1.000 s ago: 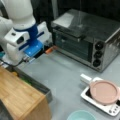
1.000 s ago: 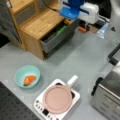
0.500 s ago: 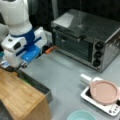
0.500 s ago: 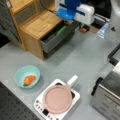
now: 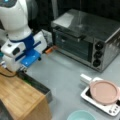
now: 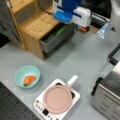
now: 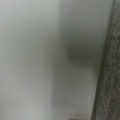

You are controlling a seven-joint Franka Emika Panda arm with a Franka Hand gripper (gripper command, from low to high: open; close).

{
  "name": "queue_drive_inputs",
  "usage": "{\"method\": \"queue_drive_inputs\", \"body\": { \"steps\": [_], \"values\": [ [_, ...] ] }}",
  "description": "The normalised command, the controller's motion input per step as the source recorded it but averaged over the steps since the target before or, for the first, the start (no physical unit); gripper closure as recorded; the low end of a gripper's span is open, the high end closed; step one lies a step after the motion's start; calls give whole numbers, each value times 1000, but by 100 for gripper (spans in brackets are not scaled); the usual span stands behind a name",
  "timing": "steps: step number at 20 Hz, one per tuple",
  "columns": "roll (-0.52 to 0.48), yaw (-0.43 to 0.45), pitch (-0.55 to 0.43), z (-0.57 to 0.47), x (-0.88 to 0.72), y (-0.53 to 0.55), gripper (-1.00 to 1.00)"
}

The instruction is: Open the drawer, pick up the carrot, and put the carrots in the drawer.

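The white arm (image 5: 15, 20) comes down from a front view's top left corner, its wrist bent so that the white and blue hand housing (image 5: 23, 53) points almost straight down. In a front view the same blue and white housing (image 6: 71, 12) hangs at the top, near the table's far edge. The gripper's dark fingertips peek out below the housing in a front view, and the wrist view shows none of them.

one drawer (image 6: 56, 40), perhaps two carrots (image 6: 29, 80), one bowl (image 6: 18, 74)
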Motion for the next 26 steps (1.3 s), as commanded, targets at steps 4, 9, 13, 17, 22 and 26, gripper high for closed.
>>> {"method": "queue_drive_inputs", "body": {
  "steps": [4,9,13,17,22,26],
  "values": [
    [-47,141,-13,-49,78,-177,-100],
    [-60,142,-4,-66,77,-145,-100],
    [-95,135,40,-70,60,-117,-100],
    [-102,140,38,-88,61,-110,-100],
    [-100,141,39,-85,51,-92,-100],
    [-102,145,17,-124,40,-87,-100]
  ]
}}
